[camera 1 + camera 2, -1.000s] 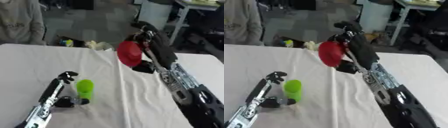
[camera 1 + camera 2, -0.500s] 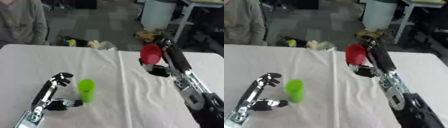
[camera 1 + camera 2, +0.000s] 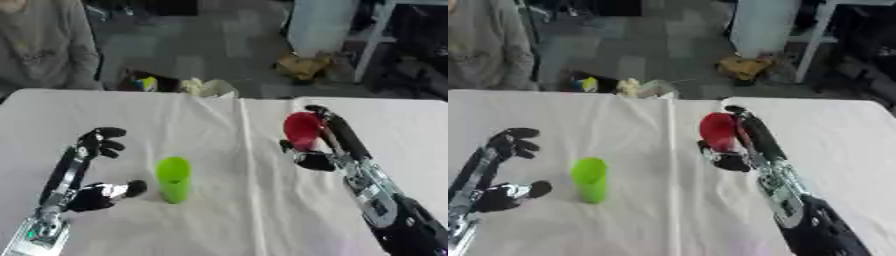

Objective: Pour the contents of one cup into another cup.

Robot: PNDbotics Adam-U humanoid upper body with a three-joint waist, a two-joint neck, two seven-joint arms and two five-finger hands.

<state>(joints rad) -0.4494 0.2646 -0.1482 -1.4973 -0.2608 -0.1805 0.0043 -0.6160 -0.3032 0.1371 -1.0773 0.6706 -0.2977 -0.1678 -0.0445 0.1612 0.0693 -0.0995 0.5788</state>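
Right of frame centre: red cup (image 3: 303, 130), grasped by right hand (image 3: 325, 145), fingers curled round its wall, thumb below; held above white tablecloth (image 3: 219, 200), roughly level or slightly tilted, mouth apparently turned toward the lens. Lower left of centre: green cup (image 3: 173, 178), standing upright on the cloth, well apart from the red cup and untouched. Lower left of frame: left hand (image 3: 98, 142), fingers open and holding nothing, thumb just beside the green cup without contact. Contents of either cup not visible. Judged handling: both cups probably thin plastic, light, fairly stiff yet easily squashed at the rim, smooth and prone to slipping; green cup tall and narrow, hence likely to topple if nudged. Best hold judged to be round the mid-wall, clear of the lip, leaving the pouring edge free. Steadying of the green cup low on its wall advisable before any pour.
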